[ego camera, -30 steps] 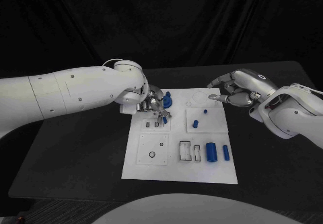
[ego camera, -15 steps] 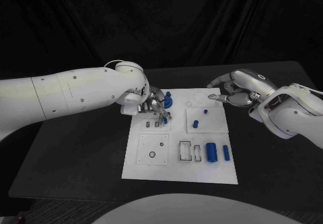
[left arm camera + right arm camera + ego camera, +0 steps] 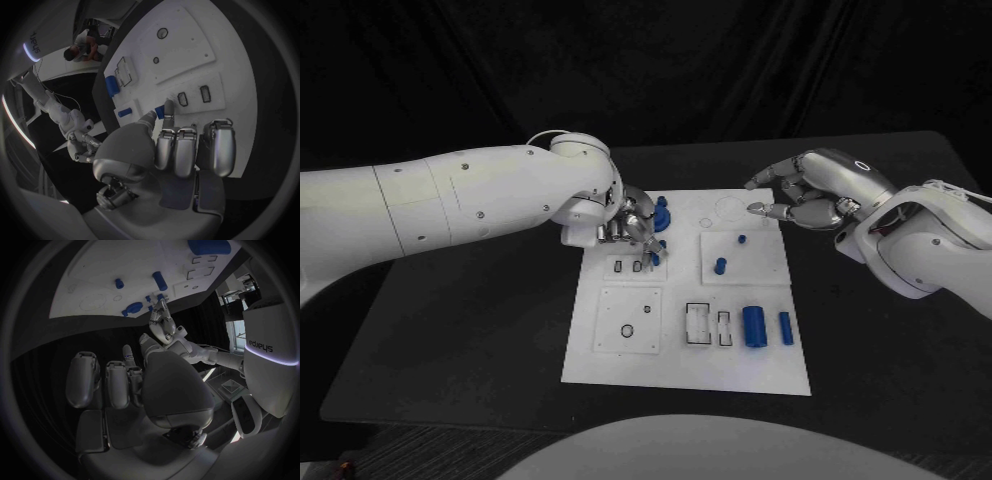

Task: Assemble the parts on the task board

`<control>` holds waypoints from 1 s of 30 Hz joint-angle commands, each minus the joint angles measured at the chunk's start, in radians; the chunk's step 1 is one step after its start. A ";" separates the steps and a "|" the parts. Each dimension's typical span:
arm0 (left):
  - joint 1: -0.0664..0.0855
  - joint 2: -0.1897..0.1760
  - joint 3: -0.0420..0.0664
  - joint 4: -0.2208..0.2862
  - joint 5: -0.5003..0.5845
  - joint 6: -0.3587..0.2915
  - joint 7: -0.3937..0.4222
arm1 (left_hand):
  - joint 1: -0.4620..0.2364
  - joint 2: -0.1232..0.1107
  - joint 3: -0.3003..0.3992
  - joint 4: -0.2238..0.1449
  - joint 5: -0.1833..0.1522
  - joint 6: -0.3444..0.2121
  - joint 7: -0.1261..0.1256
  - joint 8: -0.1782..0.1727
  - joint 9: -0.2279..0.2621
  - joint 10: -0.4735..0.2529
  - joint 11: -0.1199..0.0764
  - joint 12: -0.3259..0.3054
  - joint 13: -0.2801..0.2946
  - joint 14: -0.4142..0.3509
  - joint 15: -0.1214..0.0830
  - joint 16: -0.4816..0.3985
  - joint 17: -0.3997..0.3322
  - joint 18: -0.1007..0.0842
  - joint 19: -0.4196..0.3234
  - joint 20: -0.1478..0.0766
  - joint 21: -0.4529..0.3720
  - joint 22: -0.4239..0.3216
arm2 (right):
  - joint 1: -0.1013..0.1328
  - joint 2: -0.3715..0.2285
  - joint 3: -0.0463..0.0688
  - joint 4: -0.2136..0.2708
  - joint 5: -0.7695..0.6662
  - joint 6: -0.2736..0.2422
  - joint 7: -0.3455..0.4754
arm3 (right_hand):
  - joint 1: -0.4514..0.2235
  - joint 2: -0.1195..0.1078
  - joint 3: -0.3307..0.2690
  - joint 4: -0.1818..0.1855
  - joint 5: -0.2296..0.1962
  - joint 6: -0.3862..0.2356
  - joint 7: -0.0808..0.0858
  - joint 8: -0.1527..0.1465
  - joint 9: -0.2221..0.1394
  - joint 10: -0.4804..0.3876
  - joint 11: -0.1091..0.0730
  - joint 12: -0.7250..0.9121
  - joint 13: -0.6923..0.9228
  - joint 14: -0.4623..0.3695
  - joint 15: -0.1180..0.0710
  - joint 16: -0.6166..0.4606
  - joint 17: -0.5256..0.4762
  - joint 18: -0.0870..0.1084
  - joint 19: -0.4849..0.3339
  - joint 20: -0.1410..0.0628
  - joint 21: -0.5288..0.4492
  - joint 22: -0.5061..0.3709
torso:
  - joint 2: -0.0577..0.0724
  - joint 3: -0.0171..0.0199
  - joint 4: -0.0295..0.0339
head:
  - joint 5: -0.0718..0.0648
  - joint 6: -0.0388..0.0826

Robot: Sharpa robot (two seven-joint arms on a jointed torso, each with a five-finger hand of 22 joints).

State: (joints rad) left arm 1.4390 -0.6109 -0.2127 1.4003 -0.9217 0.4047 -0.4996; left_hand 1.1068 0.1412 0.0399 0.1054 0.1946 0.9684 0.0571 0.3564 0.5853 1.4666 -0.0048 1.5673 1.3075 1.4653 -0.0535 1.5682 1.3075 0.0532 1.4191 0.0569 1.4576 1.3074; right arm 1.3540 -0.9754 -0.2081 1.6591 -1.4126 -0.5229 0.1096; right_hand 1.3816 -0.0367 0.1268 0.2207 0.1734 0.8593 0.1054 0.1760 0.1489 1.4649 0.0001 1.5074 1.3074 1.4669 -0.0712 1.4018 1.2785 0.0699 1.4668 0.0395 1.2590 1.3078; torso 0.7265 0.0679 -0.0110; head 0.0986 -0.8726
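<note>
A grey word stands on a white panel (image 3: pixel 270 342) in the right wrist view; it looks like a brand name, upside down but legible: 'sharpa'. The left wrist view shows similar lettering, turned on its side, on another white panel (image 3: pixel 35 42).

Robotics lab: black-curtained backdrop (image 3: pixel 733 60), black table (image 3: pixel 473 330), white task board (image 3: pixel 675 370) w/ blue parts.

black table (image 3: pixel 459 330) against a black curtain backdrop (image 3: pixel 646 70)
</note>
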 commanded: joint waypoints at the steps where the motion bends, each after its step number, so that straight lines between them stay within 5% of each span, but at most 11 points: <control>1: -0.002 0.003 0.001 -0.002 0.008 0.012 0.021 | 0.013 -0.002 0.020 -0.013 0.012 0.011 0.000 -0.012 0.004 0.104 -0.006 0.003 0.263 0.106 -0.004 0.003 0.263 0.000 -0.010 -0.001 -0.007 0.072 | -0.003 0.000 0.001 0.000 -0.001 0.009 -0.001 | -0.007 0.000 -0.007 0.000 -0.005 -0.005 0.003 -0.003 -0.001 0.043 0.006 -0.004 0.157 0.053 0.009 -0.004 -0.001 -0.006 0.005 0.006 -0.006 0.179 | 0.000 0.0000 0.0008 | 0.000 0.000; 30: -0.006 0.001 0.001 -0.015 0.008 0.016 0.026 | 0.001 -0.031 0.167 -0.098 0.109 0.015 0.000 -0.055 0.039 0.104 -0.007 0.003 0.263 0.106 -0.005 0.003 0.263 0.001 -0.012 -0.003 -0.016 0.076 | -0.005 0.000 0.001 -0.006 -0.001 0.029 -0.011 | -0.001 0.004 -0.004 -0.006 -0.001 -0.003 0.004 -0.004 -0.002 0.039 0.007 -0.008 0.151 0.052 0.009 -0.008 -0.007 -0.005 0.003 0.006 -0.011 0.177 | -0.001 0.0002 -0.0003 | 0.005 0.000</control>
State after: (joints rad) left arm 1.4362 -0.6104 -0.2117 1.3850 -0.9206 0.4097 -0.4887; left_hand 1.1089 0.1173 0.2034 0.0089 0.3003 0.9772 0.0596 0.3071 0.6238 1.4666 -0.0048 1.5673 1.3074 1.4652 -0.0534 1.5682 1.3074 0.0532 1.4157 0.0534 1.4464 1.3074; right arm 1.3519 -0.9755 -0.2081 1.6532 -1.4125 -0.5044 0.1084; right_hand 1.3817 -0.0368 0.1240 0.2179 0.1734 0.8593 0.1054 0.1760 0.1481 1.4649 0.0001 1.5023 1.3074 1.4669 -0.0712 1.3977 1.2725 0.0700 1.4668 0.0395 1.2545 1.3075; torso 0.7252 0.0677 -0.0115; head 0.1034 -0.8725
